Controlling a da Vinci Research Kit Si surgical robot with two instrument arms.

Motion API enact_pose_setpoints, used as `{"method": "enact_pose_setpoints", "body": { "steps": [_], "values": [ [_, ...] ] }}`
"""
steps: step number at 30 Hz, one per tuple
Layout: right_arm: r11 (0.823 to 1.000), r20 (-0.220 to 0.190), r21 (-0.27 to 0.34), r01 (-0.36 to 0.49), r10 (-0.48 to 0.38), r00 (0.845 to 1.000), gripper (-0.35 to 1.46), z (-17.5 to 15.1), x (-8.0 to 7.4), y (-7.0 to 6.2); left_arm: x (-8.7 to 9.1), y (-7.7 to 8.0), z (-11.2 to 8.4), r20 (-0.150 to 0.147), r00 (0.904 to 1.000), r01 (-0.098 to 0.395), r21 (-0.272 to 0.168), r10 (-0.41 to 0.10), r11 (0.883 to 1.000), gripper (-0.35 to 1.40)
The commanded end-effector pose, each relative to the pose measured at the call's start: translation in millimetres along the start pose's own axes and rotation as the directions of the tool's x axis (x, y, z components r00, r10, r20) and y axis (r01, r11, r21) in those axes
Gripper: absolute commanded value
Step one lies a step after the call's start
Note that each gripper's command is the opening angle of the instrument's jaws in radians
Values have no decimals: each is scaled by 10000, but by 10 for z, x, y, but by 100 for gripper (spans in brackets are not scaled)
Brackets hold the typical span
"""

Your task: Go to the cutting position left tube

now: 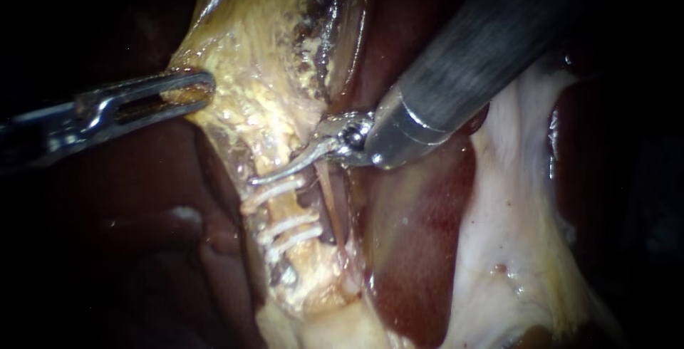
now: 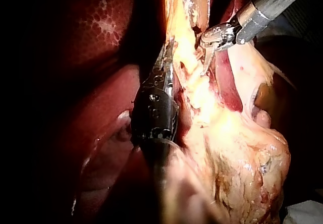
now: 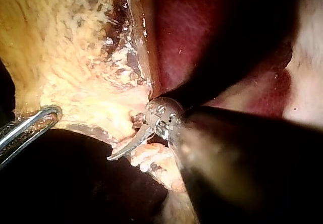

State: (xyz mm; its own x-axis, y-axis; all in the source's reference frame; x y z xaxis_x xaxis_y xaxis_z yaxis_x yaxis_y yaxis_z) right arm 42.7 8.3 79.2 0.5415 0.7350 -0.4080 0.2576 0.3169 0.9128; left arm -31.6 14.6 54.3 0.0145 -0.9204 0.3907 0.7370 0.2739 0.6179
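The left tube (image 1: 279,210) runs down the pale yellow tissue (image 1: 256,57) and carries three white clips (image 1: 276,192). My right instrument (image 1: 258,177) comes in from the upper right. Its curved blades are open, one in front of the left tube and the other behind it, just above the topmost clip. A thinner reddish right tube (image 1: 329,203) passes under the blades' base. My left instrument (image 1: 198,90) comes in from the left, its jaws shut on the yellow tissue's edge, well above the clips. The right wrist view shows the blade tip (image 3: 114,155) against the tissue, the left jaws (image 3: 46,115) beside it.
Dark red liver (image 1: 420,249) lies right of the tubes, under my right instrument's thick shaft (image 1: 470,57). A white sheet of tissue (image 1: 513,199) spreads further right. More dark liver (image 1: 128,199) fills the lower left. In the left wrist view both instruments (image 2: 168,57) (image 2: 206,68) flank the yellow strand.
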Motion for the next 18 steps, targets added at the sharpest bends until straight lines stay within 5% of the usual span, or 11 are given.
{"method": "enact_pose_setpoints", "body": {
  "steps": [1,18],
  "values": [
    [10000,-30,-57,68,-69,10000,133,-1,-1,0,0,0,0,13,10000,6,-17,-6,10000,-35],
    [9959,159,-710,566,-556,9983,135,-32,-4,-10,0,-1,-2,13,10000,7,-21,-7,10000,-35]
  ]
}}
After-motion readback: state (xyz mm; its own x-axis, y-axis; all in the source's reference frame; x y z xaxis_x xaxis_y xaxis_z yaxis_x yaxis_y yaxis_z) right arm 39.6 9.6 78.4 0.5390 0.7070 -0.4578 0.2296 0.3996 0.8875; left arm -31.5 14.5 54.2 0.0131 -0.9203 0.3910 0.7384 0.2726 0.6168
